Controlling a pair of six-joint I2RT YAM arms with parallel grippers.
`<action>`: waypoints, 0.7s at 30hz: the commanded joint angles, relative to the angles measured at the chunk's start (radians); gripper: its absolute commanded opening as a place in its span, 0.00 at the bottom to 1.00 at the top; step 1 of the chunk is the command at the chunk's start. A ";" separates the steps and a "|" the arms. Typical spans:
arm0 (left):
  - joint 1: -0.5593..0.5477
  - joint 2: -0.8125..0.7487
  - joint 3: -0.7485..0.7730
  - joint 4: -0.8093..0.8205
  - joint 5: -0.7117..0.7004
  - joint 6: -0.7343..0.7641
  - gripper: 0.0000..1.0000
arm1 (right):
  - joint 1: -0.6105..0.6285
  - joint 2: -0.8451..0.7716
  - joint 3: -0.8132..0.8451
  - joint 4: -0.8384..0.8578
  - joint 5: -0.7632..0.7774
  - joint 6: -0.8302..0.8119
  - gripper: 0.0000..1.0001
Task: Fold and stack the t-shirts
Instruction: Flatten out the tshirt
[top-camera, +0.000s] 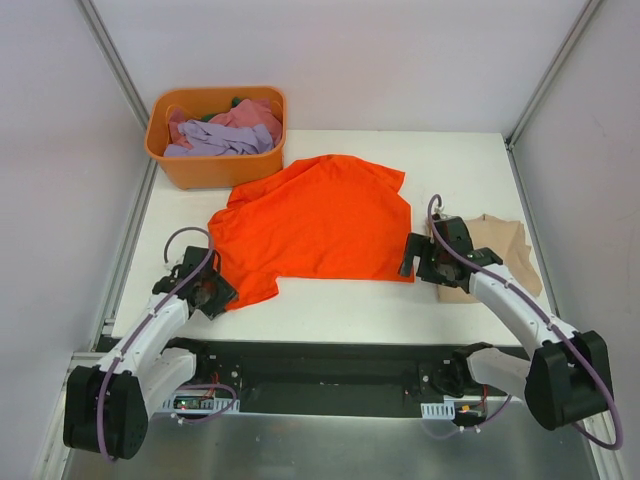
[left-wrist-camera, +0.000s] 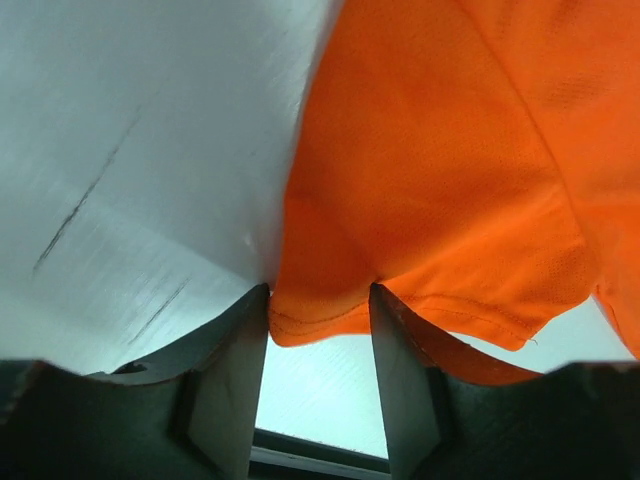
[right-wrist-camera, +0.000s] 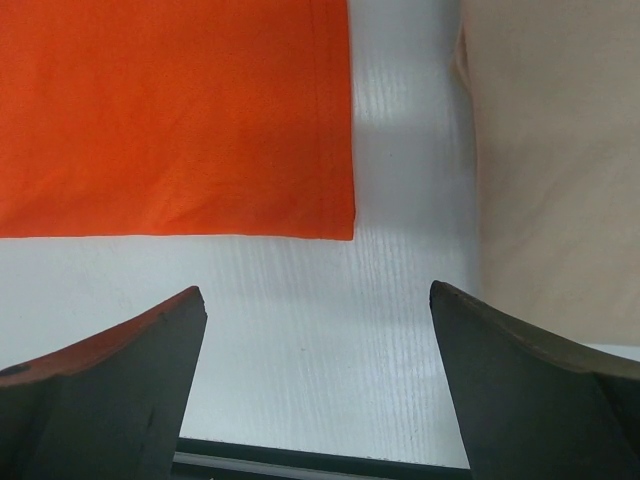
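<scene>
An orange t-shirt (top-camera: 320, 220) lies spread out in the middle of the white table. My left gripper (top-camera: 213, 290) is at the shirt's near-left corner. In the left wrist view it (left-wrist-camera: 320, 298) is open, and the shirt's hemmed edge (left-wrist-camera: 315, 320) sits between the two fingertips. My right gripper (top-camera: 412, 256) is at the shirt's near-right corner. The right wrist view shows it (right-wrist-camera: 318, 300) wide open over bare table, just short of that corner (right-wrist-camera: 335, 225). A folded beige shirt (top-camera: 500, 255) lies to the right, under the right arm.
An orange basket (top-camera: 170, 150) at the back left holds purple and pink clothes (top-camera: 225, 135). The beige shirt (right-wrist-camera: 550, 150) fills the right side of the right wrist view. Frame posts stand at the table's left and right edges.
</scene>
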 joint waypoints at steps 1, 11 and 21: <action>0.017 0.043 -0.010 0.076 0.005 0.022 0.40 | 0.007 0.015 0.039 0.019 0.025 0.014 0.96; 0.023 -0.018 -0.022 0.076 0.028 0.048 0.00 | 0.016 0.052 0.042 0.002 0.037 0.036 0.98; 0.023 -0.127 -0.062 0.076 0.094 0.039 0.00 | 0.117 0.218 0.142 -0.040 0.186 0.133 0.80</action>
